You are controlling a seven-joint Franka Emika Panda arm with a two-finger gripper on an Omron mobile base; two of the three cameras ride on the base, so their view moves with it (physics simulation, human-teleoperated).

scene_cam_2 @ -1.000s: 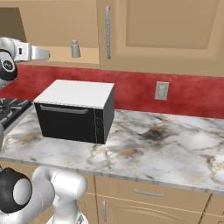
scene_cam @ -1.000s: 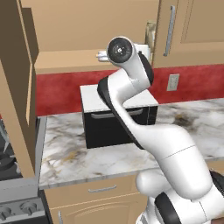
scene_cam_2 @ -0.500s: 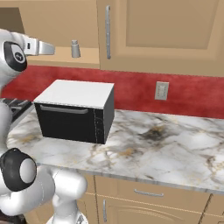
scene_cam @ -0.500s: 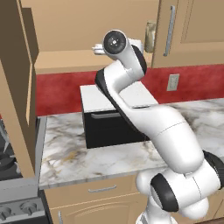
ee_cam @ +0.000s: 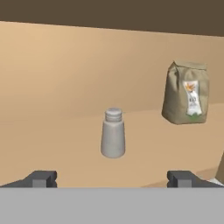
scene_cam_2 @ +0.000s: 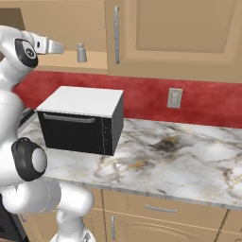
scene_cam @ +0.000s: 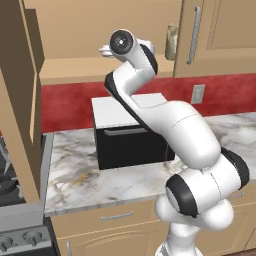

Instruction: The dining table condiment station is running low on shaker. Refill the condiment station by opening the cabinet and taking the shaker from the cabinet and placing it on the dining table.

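A: Fingers? Report state.
B: Two small dark fingers (ee_cam: 42, 178) spread wide, nothing between them. Gripper (ee_cam: 113, 179) level with the open shelf, aimed at its back wall.

A: Task item?
B: Small grey-silver cylindrical shaker with rounded cap (ee_cam: 113, 133) upright on the tan wooden shelf floor (ee_cam: 65, 148), ahead of the fingers and centred between them, not touched. In the right base view, same shaker (scene_cam_2: 81, 53) just beyond the gripper (scene_cam_2: 56, 47), near the closed door's edge.

A: Neighbouring items?
B: Brown paper bag with a white printed label (ee_cam: 186, 92) standing further back on the shelf, off to the shaker's side, apart from it.

A: Cabinet?
B: Tan wooden wall cabinet door (scene_cam: 20, 95) swung open at the left of the left base view. Adjacent door with long vertical silver bar handle (scene_cam_2: 116, 34) closed.

A: Below?
B: Black oven with white top (scene_cam_2: 80, 119) on the grey-white veined marble worktop (scene_cam_2: 179, 156), red backsplash (scene_cam_2: 208, 101) behind.
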